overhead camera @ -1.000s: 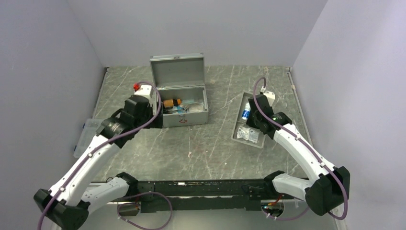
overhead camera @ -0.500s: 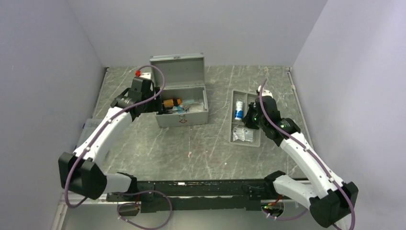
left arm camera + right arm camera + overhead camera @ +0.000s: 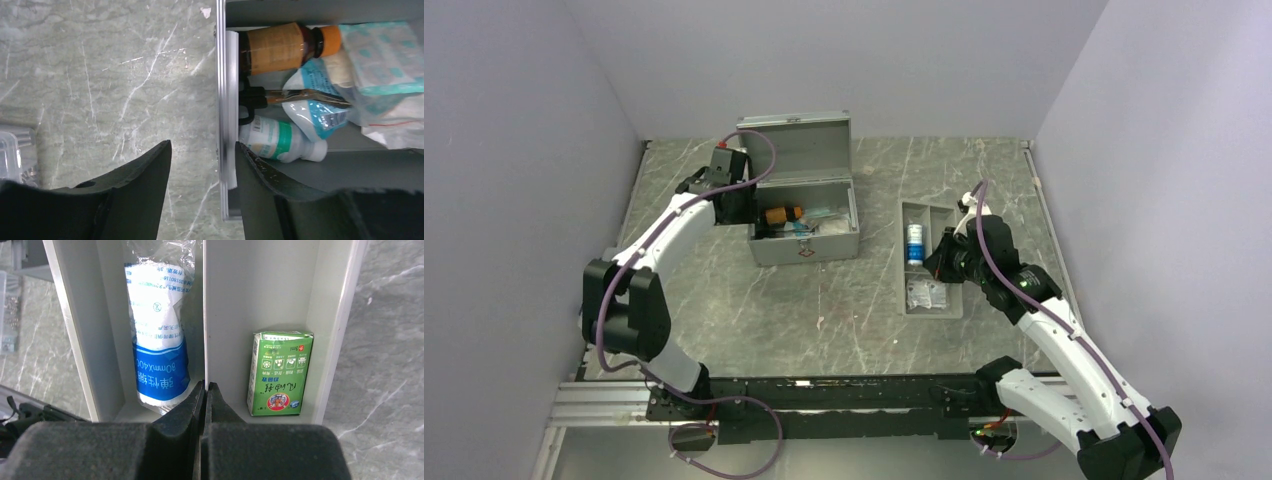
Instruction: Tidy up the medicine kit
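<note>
While its two fingers (image 3: 150,180) stand apart, the left tool (image 3: 202,147) straddles the end wall of the medicine kit (image 3: 227,100). One finger hangs outside over the counter (image 3: 100,75). The other is inside the case, close against the wall, and there is a clear gap on the outer side. Just past the inner finger lies a white bottle with a green band (image 3: 272,141). Beyond it come black scissor handles (image 3: 252,100), a blue-and-white pouch (image 3: 312,107), and, farthest off, a brown bottle with an orange cap (image 3: 282,47). Out to the tool's other side, a corner of a clear plastic box (image 3: 15,150) shows on the counter. The kit itself sits toward the back of the counter, its lid (image 3: 794,150) standing upright.

The right tool (image 3: 205,387) is pressed shut, its tips meeting right at the divider of a shallow grey tray (image 3: 332,340); whether they touch it I cannot tell. On one side of that divider lies a wrapped bandage roll (image 3: 157,340), and on the other a small green carton (image 3: 280,372).
</note>
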Available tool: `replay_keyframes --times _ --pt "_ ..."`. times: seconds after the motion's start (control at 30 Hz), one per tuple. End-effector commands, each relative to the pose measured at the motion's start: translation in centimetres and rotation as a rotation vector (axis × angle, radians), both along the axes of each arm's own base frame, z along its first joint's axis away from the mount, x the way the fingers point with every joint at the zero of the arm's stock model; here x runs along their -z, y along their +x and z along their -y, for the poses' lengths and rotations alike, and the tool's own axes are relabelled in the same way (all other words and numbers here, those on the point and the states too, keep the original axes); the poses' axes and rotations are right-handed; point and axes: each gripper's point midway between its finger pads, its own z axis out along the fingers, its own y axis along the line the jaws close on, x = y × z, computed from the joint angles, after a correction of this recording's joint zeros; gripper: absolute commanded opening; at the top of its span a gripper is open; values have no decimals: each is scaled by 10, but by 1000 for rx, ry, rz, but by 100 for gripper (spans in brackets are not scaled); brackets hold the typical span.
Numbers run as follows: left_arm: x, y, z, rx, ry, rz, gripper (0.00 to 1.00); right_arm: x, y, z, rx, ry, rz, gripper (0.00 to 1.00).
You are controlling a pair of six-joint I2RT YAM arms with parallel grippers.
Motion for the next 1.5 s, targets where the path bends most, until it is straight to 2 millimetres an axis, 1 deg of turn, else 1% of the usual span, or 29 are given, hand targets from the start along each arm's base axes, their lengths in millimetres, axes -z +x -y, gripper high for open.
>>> replay_keyframes --times 0.0,0.13,0.2,0.3,0.53,0.7,0.83,0.97,1.17,1.37,1.47 --pt "-6 19 8 50 -28 34 53 -14 2 -14 -53 70 63 0" --pt "2 21 10 75 -19 13 48 -16 2 -13 -52 68 72 0" --pt "6 20 10 79 -16 -2 40 -17 1 -13 -53 69 75 0" --pt "5 19 10 84 -16 1 32 -14 2 -14 -53 73 71 0" --pt "0 16 5 72 6 10 0 -11 1 -16 -59 80 61 0" --pt "-5 15 5 79 9 20 0 -8 0 -16 -59 80 55 0" --pt "-9 13 13 130 3 29 0 -10 -1 -17 -63 86 58 0" --pt "-11 10 33 232 -3 36 0 -15 -3 -18 -78 86 68 0" --pt "-11 0 61 355 47 39 0 -32 -9 -20 -114 90 107 0" --pt "-18 -12 92 507 64 78 0 -49 -20 -24 -171 76 155 0" --pt "-23 -19 105 592 80 100 0 -50 -29 -28 -208 60 162 0"
